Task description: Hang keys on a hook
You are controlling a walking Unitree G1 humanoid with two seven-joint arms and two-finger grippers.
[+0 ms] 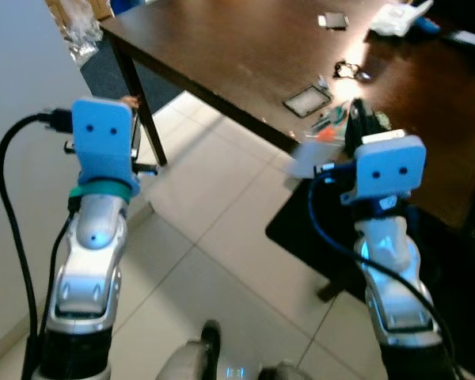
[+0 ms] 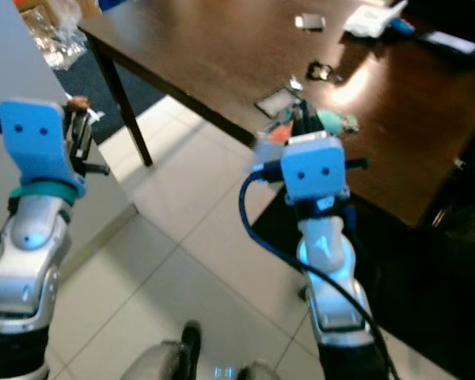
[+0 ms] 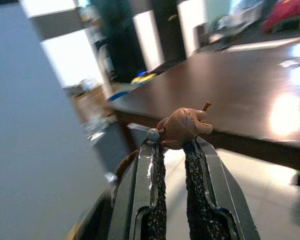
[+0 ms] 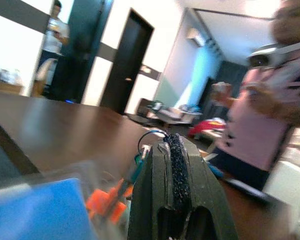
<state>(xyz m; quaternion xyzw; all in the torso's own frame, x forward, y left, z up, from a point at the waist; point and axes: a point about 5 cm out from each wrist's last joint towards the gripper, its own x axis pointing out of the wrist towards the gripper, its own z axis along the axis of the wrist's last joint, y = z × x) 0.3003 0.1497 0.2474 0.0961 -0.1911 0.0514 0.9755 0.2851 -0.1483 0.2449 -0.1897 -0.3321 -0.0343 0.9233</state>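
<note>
The keys (image 3: 182, 127), seen as a brown figurine fob on a small ring, sit pinched at the tips of the left gripper (image 3: 172, 150), at about ten o'clock in the head view, likely so they dangle free for hooking. That arm is raised beside the grey wall (image 1: 20, 71). The right gripper (image 4: 172, 145), fingers pressed together on a ring with colourful bits, points over the dark table (image 1: 245, 55) at two o'clock.

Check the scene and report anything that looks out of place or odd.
Nothing looks spilled or broken. The dark table carries loose clutter: a small framed card, glasses or a ring of keys. The left gripper pinches a brown figurine keychain. The right gripper, holding some colourful bits on a ring, hovers by the table edge.
</note>
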